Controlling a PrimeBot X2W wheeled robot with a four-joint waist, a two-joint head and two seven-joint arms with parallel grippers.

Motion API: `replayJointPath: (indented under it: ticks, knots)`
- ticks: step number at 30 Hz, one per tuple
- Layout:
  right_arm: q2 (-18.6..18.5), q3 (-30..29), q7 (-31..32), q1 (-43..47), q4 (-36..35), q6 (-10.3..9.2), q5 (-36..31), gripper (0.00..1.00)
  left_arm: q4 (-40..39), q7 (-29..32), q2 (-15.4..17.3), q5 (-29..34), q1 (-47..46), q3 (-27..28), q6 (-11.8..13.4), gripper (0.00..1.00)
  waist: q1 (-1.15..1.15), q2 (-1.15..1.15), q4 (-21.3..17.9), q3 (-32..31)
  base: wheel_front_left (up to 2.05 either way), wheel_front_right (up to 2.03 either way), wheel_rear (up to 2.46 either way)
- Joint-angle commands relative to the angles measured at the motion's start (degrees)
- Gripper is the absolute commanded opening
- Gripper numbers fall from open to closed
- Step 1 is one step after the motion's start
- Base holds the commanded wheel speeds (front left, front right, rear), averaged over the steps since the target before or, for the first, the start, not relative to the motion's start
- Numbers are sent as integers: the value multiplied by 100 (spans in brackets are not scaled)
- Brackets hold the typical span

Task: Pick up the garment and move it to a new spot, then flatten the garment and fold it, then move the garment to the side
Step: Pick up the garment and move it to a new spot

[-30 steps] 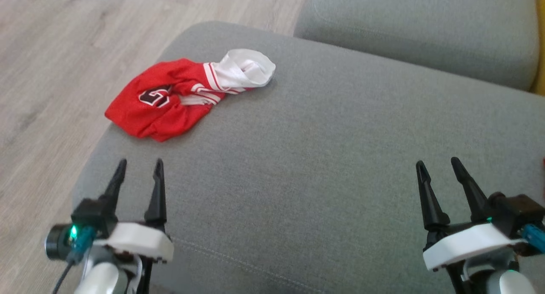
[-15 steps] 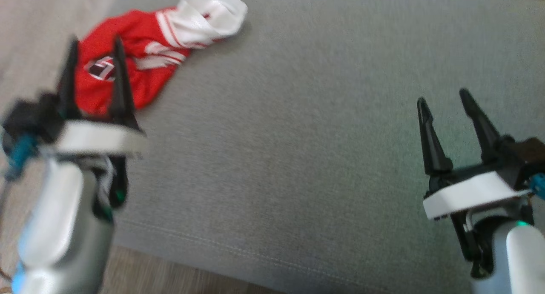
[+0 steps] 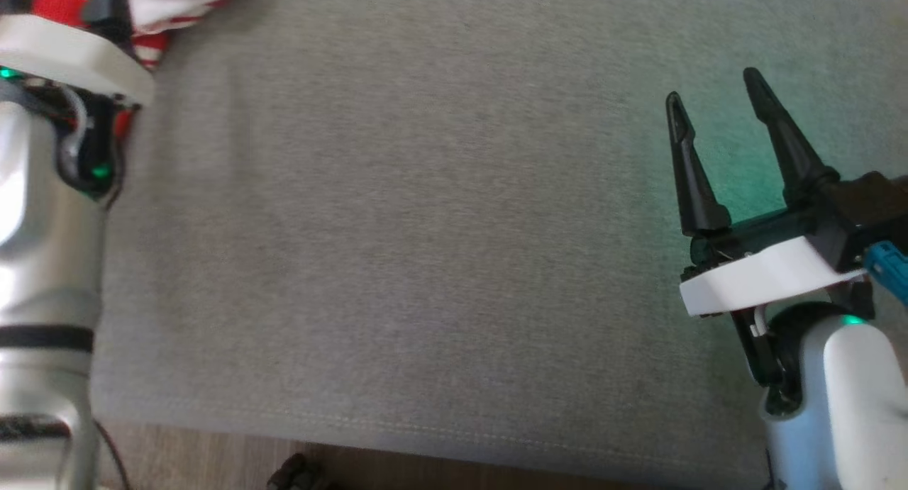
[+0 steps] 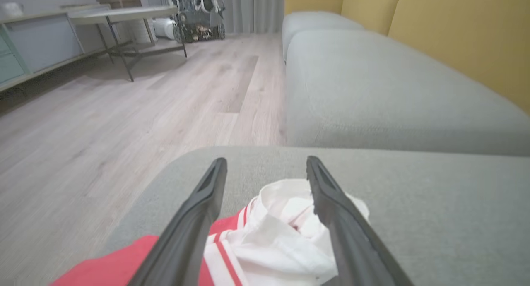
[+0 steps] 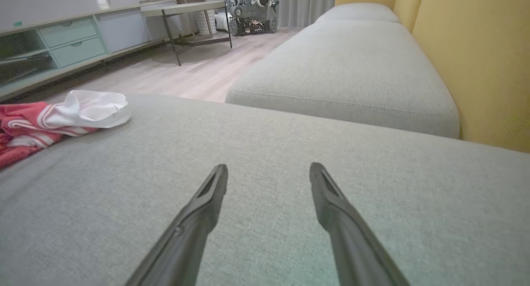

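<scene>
Two risks are showing. Head view: the garment (image 3: 181, 1) is lying bunched at the cushion's (image 3: 425, 227) far left corner, partly under the left arm (image 3: 42, 227), so a shallow pinch may be catching one layer only, or dragging it over the edge.

Left wrist view: the left gripper (image 4: 266, 162) is reaching forward, fingers apart, straddling the white part.

Right wrist view: the right gripper (image 5: 269, 167) is hanging spread over bare cushion, well right.

A grey seat cushion (image 5: 265, 153) lies just beside a second grey cushion (image 5: 352, 62), both backed by yellow upholstery (image 5: 476, 50). Pale wooden floor (image 4: 124, 112) runs to a dark-legged table (image 5: 186, 8), a low cabinet (image 5: 70, 39) (pale green drawers) and a wheeled machine (image 5: 252, 13) near grey curtains (image 5: 306, 0).
</scene>
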Motion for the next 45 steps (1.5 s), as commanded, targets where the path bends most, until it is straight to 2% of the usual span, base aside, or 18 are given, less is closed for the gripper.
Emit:
replayJointPath:
  ticks: [1,7,10,11,12,13,14,16,23,28,39,45]
  knots:
    - [0,162,-56,-58,-148,-5,9,100,256,62,406,49,-308,88,-58,100,0,0,-190,163,0,0,0]
    - [3,211,-116,-92,-69,-5,35,100,1909,856,484,-106,-855,-89,-171,100,0,0,-368,215,0,0,0]
    - [5,216,-144,-96,-38,-5,62,100,2480,1277,460,-214,-1012,-89,-182,100,0,0,-434,212,0,0,0]
    - [6,215,-155,-96,-23,-5,73,100,2613,1364,460,-231,-1050,-97,-185,89,0,0,-455,205,0,0,0]
    - [6,215,-155,-96,-23,-5,73,100,2613,1364,460,-231,-1050,-97,-185,89,0,0,-455,205,0,0,0]
    - [6,212,-168,-99,-11,-5,83,100,2705,1400,461,-232,-1084,-116,-187,42,0,0,-472,196,0,0,0]
    - [7,203,-178,-101,0,-5,93,100,2760,1384,463,-235,-1113,-130,-190,0,0,0,-480,187,0,0,0]
    - [8,138,-205,-94,9,-5,101,100,2795,1244,433,-249,-1170,-158,-197,0,0,0,-456,157,0,0,0]
    - [9,13,-317,-61,92,-5,224,100,2615,205,542,-164,-1336,-280,-209,0,0,0,-313,-174,0,0,0]
    - [10,-38,-467,1,291,-5,380,100,2200,-22,649,-86,-1193,-259,-149,0,0,0,-256,-668,0,0,0]
    - [10,-133,-724,487,657,-5,742,100,-320,-35,702,68,508,284,259,0,0,0,-324,-1783,0,0,0]
    - [10,-116,-813,782,766,-5,924,100,-1745,-16,696,135,1837,402,576,0,0,0,-556,-2209,0,0,0]
